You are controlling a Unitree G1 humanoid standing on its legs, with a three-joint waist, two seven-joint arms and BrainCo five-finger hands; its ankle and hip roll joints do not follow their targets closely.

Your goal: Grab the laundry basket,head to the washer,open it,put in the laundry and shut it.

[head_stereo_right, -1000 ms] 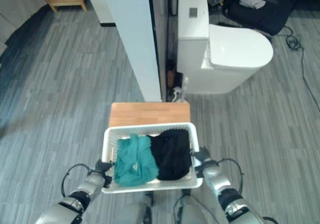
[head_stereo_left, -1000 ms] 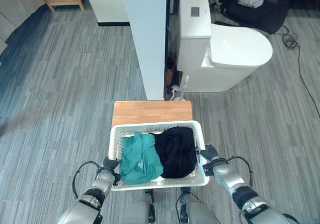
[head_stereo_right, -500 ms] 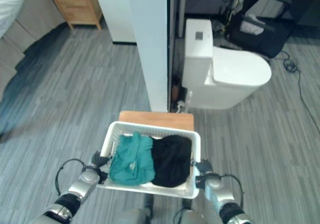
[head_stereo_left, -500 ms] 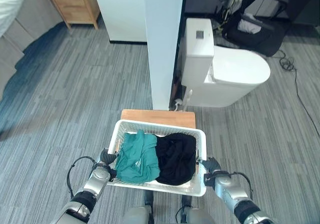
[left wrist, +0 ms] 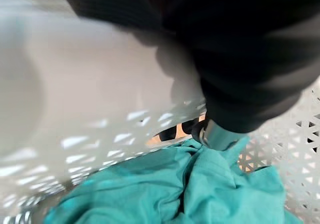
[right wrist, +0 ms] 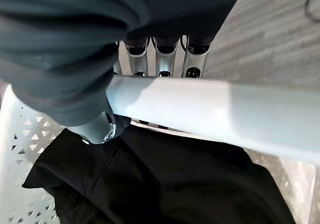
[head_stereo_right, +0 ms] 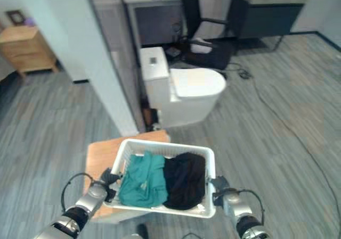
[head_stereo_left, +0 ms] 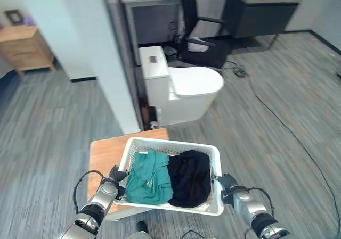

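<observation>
A white perforated laundry basket hangs in front of me, held at both ends. In it lie a teal garment on the left and a black garment on the right. My left hand is shut on the basket's left rim. My right hand is shut on the right rim, with fingers under it and the thumb over it. The teal garment lies just past my left hand inside the basket wall.
A low wooden stool stands under the basket's left part. A white toilet stands ahead beside a white partition wall. Farther back are a black office chair, a dark cabinet and a wooden nightstand. A cable runs across the grey floor on the right.
The camera has swung up and to the right, so the cabinet has come into view. The basket has turned right with me, off the stool's middle. Both hands keep their hold.
</observation>
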